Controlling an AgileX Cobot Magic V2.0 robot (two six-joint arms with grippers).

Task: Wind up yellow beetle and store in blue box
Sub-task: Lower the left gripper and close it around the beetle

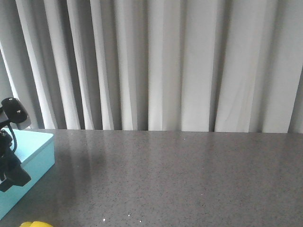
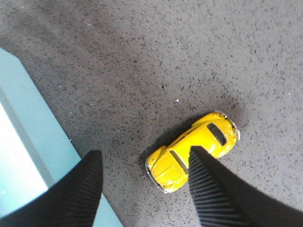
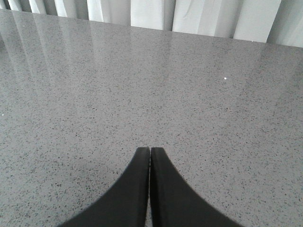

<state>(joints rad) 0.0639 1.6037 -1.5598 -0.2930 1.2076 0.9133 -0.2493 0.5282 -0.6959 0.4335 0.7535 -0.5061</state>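
Observation:
The yellow beetle [image 2: 191,151] stands on its wheels on the grey table, seen from above in the left wrist view. Only a sliver of it [image 1: 35,224] shows at the front view's bottom edge. My left gripper [image 2: 144,153] is open above the table; one finger [image 2: 208,189] overlaps the car's side, the other finger [image 2: 87,184] hangs over the edge of the blue box [image 2: 33,137]. The box [image 1: 35,151] lies at the table's left. My right gripper [image 3: 150,151] is shut and empty over bare table.
The speckled grey table [image 1: 180,179] runs back to a pale pleated curtain [image 1: 165,61]. The left arm's black body [image 1: 9,161] stands over the box's right side.

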